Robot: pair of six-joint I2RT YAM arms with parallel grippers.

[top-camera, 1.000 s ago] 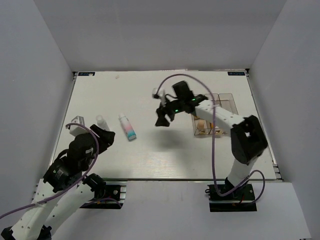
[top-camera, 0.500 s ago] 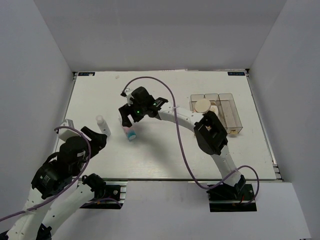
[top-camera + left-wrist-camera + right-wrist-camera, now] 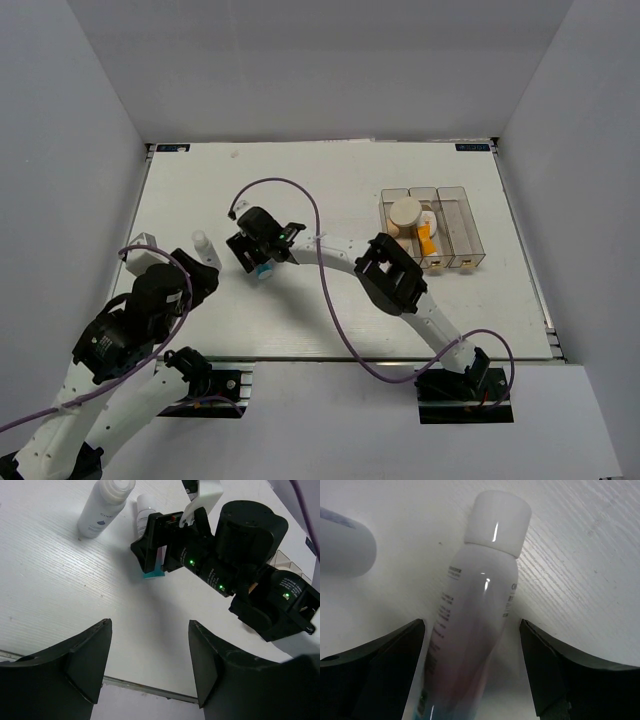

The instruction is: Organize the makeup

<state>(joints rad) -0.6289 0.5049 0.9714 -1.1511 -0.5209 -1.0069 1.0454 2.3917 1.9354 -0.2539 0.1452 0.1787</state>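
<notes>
The white-pink-blue tube lies flat on the table left of centre. My right gripper is down over it, open, with one finger on each side. In the right wrist view the tube fills the gap between the fingers, its white cap pointing away. It is close to the left finger and there is space to the right one. The left wrist view shows the tube's teal end under the right gripper. My left gripper is open and empty near the table's front edge. The orange tube and the round cream compact are in the clear box.
A small white bottle stands just left of the tube, close to my left gripper. It also shows in the left wrist view and in the right wrist view. The right arm's purple cable loops above the table.
My right arm has swung left from the clear box across the table and come down over the white-pink-blue tube. My left arm has only shifted slightly.
</notes>
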